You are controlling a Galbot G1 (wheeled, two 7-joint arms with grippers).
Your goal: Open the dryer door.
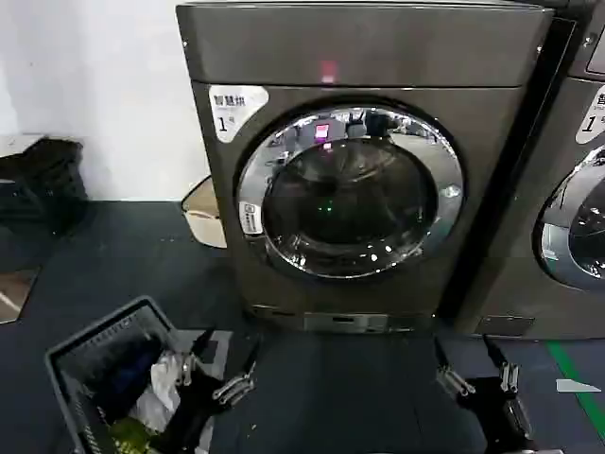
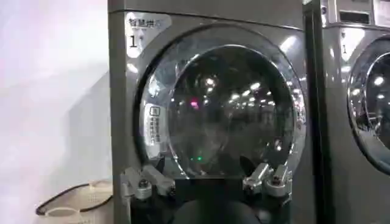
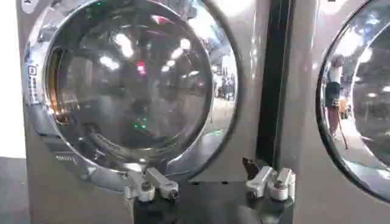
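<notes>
The dryer door [image 1: 350, 192] sits closed on the dryer [image 1: 378, 57], and both the left gripper [image 1: 216, 371] and right gripper [image 1: 477, 371] wait low before it, jaws spread wide and empty, so one should probably reach for the chrome ring's edge and pull gently outward.

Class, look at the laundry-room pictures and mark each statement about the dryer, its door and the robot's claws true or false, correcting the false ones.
1. The dryer door is shut. True.
2. The left claw grips the door's chrome ring. False: it hangs open, low before the dryer, touching nothing.
3. A basket of laundry sits on the floor by the left claw. True.
4. The right claw is shut on a cloth. False: it is open and holds nothing.
5. The dryer's sticker reads "1". True.
</notes>
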